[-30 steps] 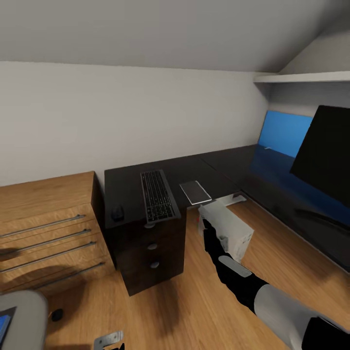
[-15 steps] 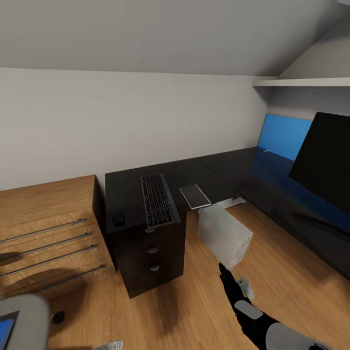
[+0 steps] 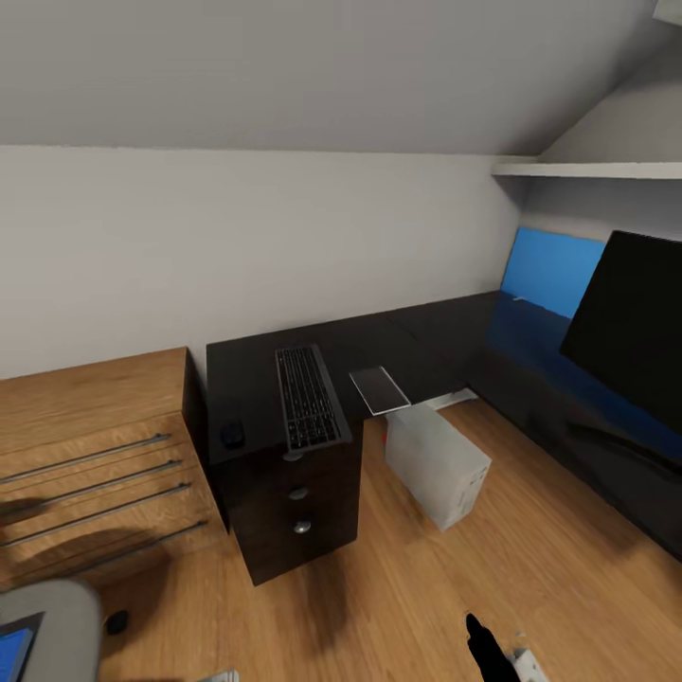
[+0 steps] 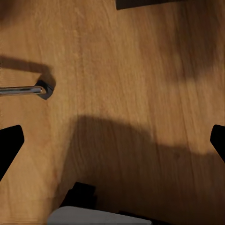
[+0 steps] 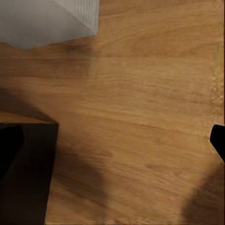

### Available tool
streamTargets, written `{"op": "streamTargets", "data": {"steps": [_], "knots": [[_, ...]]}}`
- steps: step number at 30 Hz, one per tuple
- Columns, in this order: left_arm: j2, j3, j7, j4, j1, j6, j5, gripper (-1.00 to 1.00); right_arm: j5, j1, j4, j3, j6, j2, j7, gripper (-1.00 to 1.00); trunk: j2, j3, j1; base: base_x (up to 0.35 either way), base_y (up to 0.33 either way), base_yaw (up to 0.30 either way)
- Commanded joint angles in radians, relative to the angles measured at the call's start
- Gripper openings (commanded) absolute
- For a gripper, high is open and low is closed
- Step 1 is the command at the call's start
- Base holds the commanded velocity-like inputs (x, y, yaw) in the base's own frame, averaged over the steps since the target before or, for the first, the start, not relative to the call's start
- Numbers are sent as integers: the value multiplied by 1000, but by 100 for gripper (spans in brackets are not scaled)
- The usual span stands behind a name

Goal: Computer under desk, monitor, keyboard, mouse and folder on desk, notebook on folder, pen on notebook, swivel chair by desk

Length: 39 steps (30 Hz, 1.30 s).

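The light grey boxy computer tower (image 3: 438, 463) lies on the wooden floor (image 3: 407, 587), long axis near-right to far-left, far-left of the nearer right gripper (image 3: 493, 654), which is open and empty.

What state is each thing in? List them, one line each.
Keyboard: flat on the desk, end overhanging the front.
Mouse: on desk, beside keyboard, apart.
Notebook: on desk, overhanging the edge.
Computer: on the floor, poking out from under desk.
Monitor: on desk.
Desk drawers: shut.
Folder: on the chair.
Left claw: open, empty.
Right claw: open, empty.
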Motion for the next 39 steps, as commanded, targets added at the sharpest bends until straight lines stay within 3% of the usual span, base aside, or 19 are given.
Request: {"op": "streamTargets", "data": {"steps": [1,10,39], "knots": [[1,-4,8,0,0,3,8,100,-9,8,3,10,-1,1,5,100,7,3,-4,0,0,0],[7,-4,7,35,0,4,7,100,-9,79,8,7,0,-3,2,100,70,31,-38,0,0,0],[11,-3,9,40,0,2,5,100,-9,86,8,7,0,-2,2,100,273,122,-150,0,0,0]]}}
